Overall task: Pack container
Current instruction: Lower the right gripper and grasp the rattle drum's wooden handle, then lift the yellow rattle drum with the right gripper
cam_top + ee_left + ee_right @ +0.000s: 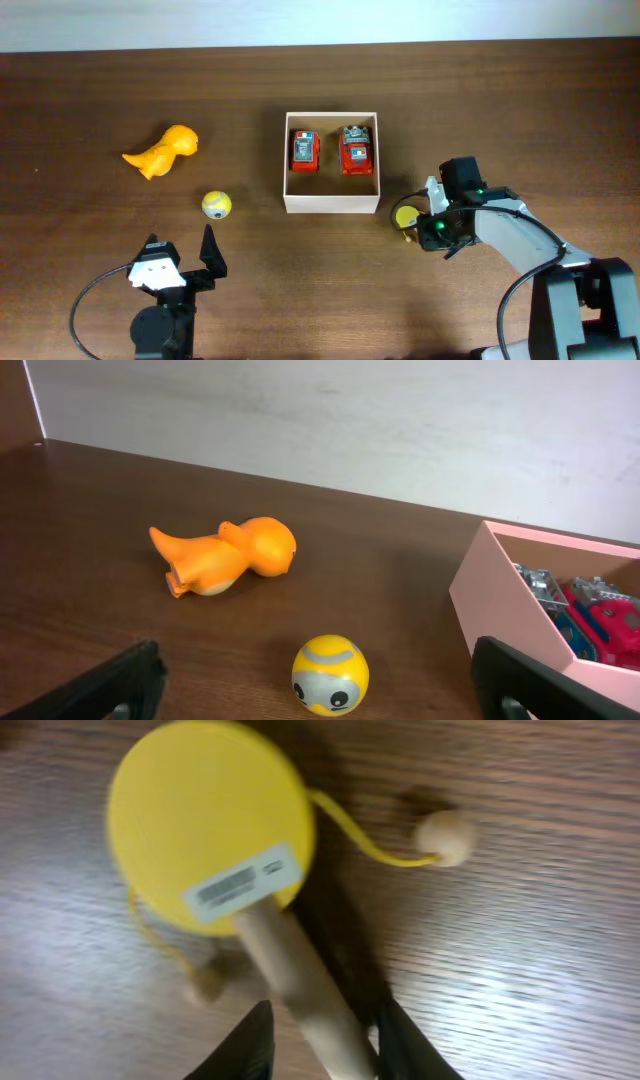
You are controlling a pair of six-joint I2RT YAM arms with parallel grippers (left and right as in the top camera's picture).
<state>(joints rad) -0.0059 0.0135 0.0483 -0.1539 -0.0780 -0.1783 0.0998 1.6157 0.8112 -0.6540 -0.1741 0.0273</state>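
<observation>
Looking across the desk (80, 100), I judged most of the risk to sit on my right side. The box (331, 204) stood at the middle of the desk, open-topped, with two red toy trucks (304, 151) side by side in its far half and its near half bare. Anything carried in low from the right could have clipped its thin wall and shoved the whole box askew. The orange dinosaur (165, 150) lay on its side well to the left of the box; being rounded, it might have squirmed out of a pinch.

The yellow drum toy (210, 825) lay just right of the box. The right pincer (325, 1040) was narrow, a finger on either side of the wooden handle (300, 980), though I could not tell whether it truly gripped. Taken that far down the handle, the heavy disc might have swung or slid loose on the way up.

The left pincer (182, 252) stood wide and empty, the yellow ball (216, 205) just ahead of it; one light nudge would have sent that rolling. Smallest, the bead (445, 835) on its string could have snagged the box wall.
</observation>
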